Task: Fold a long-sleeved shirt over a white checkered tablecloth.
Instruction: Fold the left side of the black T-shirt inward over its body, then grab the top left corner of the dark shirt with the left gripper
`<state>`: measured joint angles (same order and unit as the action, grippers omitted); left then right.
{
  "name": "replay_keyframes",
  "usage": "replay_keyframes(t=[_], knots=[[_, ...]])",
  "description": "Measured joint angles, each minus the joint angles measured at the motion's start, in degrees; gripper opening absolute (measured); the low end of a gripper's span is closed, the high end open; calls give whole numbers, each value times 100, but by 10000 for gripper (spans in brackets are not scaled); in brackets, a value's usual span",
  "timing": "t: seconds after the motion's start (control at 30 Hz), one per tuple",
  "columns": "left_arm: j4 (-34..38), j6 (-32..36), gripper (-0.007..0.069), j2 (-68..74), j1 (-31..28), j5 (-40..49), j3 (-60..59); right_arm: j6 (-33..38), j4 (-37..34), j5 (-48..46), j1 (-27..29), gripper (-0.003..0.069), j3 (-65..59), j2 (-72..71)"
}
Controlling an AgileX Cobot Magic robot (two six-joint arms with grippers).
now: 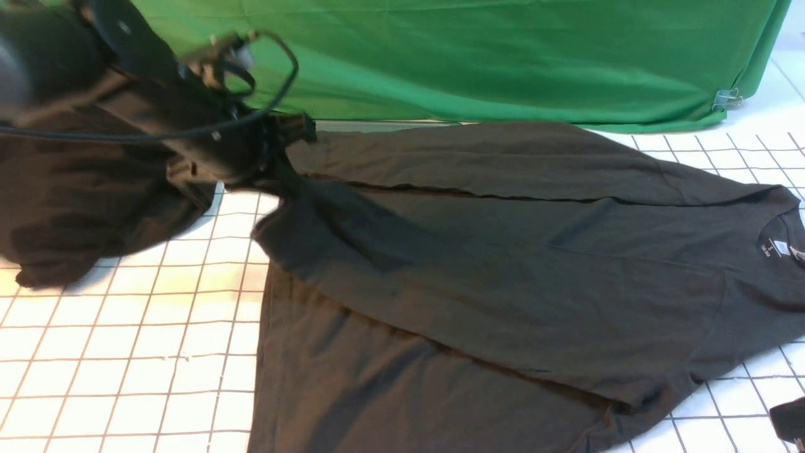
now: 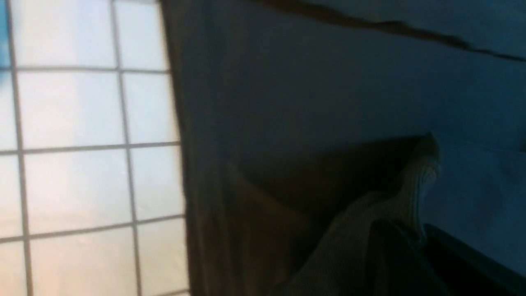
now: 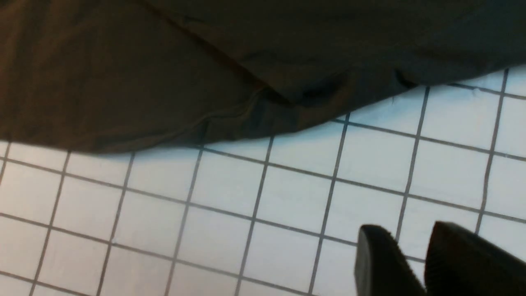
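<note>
The long-sleeved shirt (image 1: pixel 503 270) lies spread over the white checkered tablecloth (image 1: pixel 126 352), its white neck label (image 1: pixel 780 246) at the far right. My left gripper (image 1: pixel 295 132) hovers at the shirt's far left corner, shut on a ribbed edge of the shirt (image 2: pixel 415 185) and lifting it off the cloth. My right gripper (image 1: pixel 789 418) hovers at the front right edge. In the right wrist view its fingers (image 3: pixel 382 259) stand a little apart over bare tablecloth (image 3: pixel 246 193), nothing between them, just off the shirt's hem (image 3: pixel 164 61).
A blacker, shapeless heap of cloth (image 1: pixel 69 207) lies at the far left under my left arm. A green fabric backdrop (image 1: pixel 471 56) hangs along the back, held by a metal clip (image 1: pixel 726 99).
</note>
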<state>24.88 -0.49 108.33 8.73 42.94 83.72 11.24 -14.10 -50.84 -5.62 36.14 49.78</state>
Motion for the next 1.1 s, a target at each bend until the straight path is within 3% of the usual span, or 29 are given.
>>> replay_keyframes(t=[0.23, 0.53, 0.77, 0.9, 1.1], knots=[[-655, -701, 87, 779, 0, -190, 553, -4, 0, 13, 0, 176, 0, 0], [-916, -1203, 352, 1670, -194, -26, 2347, -253, -7, 104, 0, 187, 0, 0], [385, -1303, 445, 2272, -676, -10, 2865, -448, -7, 183, 0, 190, 0, 0], [1081, -1285, 447, 2624, -790, 53, 2868, -531, -7, 275, 0, 190, 0, 0], [1366, -1262, 426, 2836, -794, 6, 2868, -550, -7, 375, 0, 193, 0, 0]])
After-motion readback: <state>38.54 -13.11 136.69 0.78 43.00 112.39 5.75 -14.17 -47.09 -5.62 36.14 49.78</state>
